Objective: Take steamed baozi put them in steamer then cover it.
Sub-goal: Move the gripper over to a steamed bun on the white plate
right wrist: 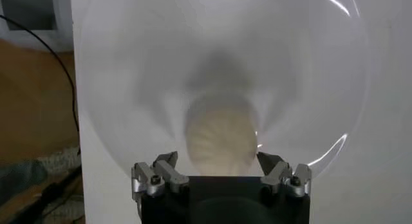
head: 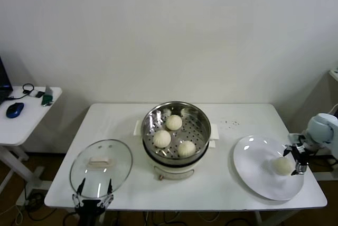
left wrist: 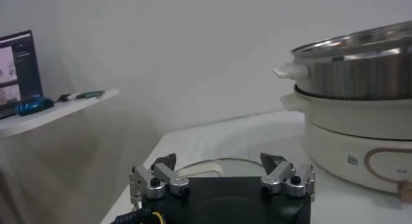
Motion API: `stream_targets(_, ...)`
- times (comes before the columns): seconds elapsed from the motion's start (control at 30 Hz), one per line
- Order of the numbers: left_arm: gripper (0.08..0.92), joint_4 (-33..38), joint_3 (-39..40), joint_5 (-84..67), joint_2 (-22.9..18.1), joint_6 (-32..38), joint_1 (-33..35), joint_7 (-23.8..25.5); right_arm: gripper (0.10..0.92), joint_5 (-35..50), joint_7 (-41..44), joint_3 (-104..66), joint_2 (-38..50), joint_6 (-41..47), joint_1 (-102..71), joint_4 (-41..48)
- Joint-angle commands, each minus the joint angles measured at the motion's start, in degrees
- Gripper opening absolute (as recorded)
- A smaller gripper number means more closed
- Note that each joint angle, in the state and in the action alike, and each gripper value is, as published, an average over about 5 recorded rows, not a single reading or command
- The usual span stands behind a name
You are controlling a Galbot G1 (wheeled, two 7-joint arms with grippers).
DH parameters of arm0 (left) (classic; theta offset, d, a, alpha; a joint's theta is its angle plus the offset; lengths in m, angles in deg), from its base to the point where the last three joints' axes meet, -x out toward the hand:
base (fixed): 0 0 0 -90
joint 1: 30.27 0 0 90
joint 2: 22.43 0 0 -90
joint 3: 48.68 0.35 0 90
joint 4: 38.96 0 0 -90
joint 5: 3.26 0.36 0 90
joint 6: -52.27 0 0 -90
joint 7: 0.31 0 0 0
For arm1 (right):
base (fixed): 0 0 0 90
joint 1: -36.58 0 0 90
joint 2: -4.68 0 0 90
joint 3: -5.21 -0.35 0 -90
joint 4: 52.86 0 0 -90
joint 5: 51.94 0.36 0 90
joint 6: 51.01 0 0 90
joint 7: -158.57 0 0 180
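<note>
- Steamer (head: 176, 131) sat mid-table on its cream pot base (head: 174, 170); three steamed baozi (head: 174, 122) lay inside on the perforated bottom.
- Fourth baozi (head: 282, 166) was on the white plate (head: 253, 168) at the table's right end, near the plate's outer edge.
- Right gripper (head: 296, 158) was over the plate right at that bun, jaws spread wide, not closed on it; in the right wrist view the bun (right wrist: 221, 140) sat just ahead, between the fingertips (right wrist: 166, 162).
- Cover (head: 101, 167), glass with white handle, lay flat on the table left of the steamer, near the front edge.
- Left gripper (head: 94, 188) was held well above the table at the cover's near rim, jaws open, holding nothing.
- Side table (head: 21, 125) with a blue mouse (head: 15, 110) stood far left.
</note>
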Motion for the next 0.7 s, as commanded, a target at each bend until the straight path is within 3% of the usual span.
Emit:
stream_targets(0.03,0.823,-0.14,0.19,0.16,0.01,-0.12,-0.09,0.03,0.823,-1.5,-0.17,-1.64,-2.04,-0.43,-1.65,2.62)
stream_targets(0.4,0.823,-0.16,0.01,0.15,0.02,-0.09,-0.04,0.02,0.822,-0.96,-0.03,-1.64,-3.09,-0.59,-1.98,2.91)
stream_targets(0.7,0.823,0.19,0.26,0.31,-0.02,-0.07,0.15,0.01,0.75,2.23,0.3,0.24,-1.89,0.15,0.38,2.27)
